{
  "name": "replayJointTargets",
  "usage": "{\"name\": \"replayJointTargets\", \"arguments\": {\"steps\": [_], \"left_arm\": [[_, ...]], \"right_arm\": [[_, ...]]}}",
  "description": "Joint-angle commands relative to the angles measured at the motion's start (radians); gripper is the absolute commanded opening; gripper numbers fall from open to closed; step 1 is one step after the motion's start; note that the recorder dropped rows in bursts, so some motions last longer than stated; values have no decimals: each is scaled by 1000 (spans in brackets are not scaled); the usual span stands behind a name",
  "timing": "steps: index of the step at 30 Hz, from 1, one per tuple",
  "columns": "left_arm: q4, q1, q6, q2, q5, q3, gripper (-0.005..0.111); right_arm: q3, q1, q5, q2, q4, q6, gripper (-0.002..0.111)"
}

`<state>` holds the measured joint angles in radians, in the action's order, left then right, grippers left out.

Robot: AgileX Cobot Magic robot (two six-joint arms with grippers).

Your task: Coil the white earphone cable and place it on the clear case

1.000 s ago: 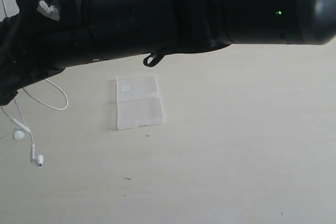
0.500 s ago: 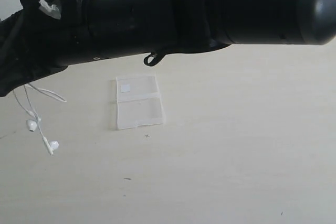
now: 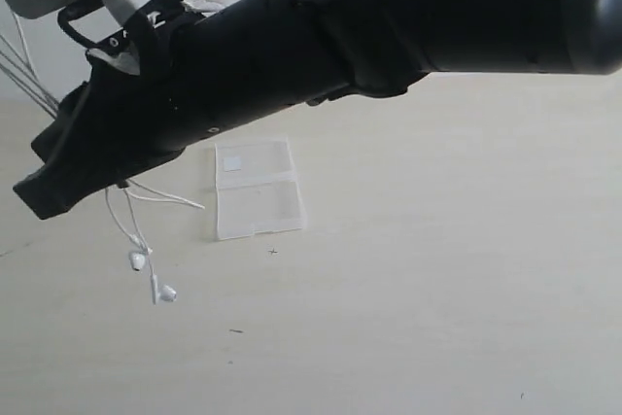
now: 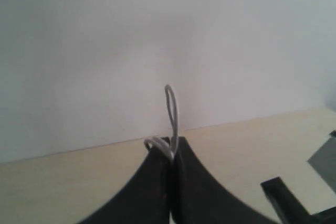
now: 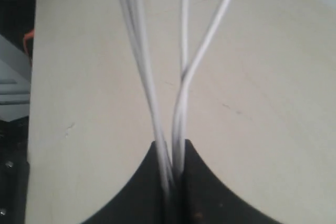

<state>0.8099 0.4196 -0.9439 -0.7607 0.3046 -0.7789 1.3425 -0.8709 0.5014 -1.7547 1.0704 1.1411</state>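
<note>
Two pincers are clenched on the white earphone cable (image 3: 129, 224): the left pincer (image 4: 170, 148) on a loop, the right pincer (image 5: 176, 153) on several strands. The earbuds (image 3: 139, 259) dangle beside the clear case (image 3: 255, 189), apart from it, so I'd say gathering is partly done and placing is left.

White earphone cable (image 3: 139, 259), clear case (image 3: 259, 209) with white square label (image 3: 231, 162), black arm (image 3: 253, 55), pale beige table (image 3: 437, 289).

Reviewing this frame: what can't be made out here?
- Exterior view: the black arm hides most of the white earphone cable; its loops cannot be counted.
- No view shows the plug or inline remote.
- Left wrist view: the left gripper hides all but one loop.
- Right wrist view: strands leaving the right gripper run off the edge; the clear case is not shown.
</note>
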Motion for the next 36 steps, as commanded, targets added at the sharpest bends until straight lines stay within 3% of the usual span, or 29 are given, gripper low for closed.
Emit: {"name": "replayJointTargets", "arguments": {"steps": [1,7,15,20,26,36], "left_arm": [[15,-1,0,9,78,-15,0],[-112,-1,115,9,188,-12,0],[-314,-1,268,2,179,90,0],[-485,-1,393,-27,63,163,0],[-500,-1,393,-99,22,199,0],[-533,1,387,-323,-270,254,0]], "right_arm": [[-9,-1,10,12,-385,-289,0],[-9,-1,-41,99,-583,-462,0],[-9,-1,-91,239,-599,-462,0],[-9,-1,-134,288,-588,-462,0],[-9,-1,-138,313,-572,-460,0],[-9,-1,-115,324,-550,-456,0]]}}
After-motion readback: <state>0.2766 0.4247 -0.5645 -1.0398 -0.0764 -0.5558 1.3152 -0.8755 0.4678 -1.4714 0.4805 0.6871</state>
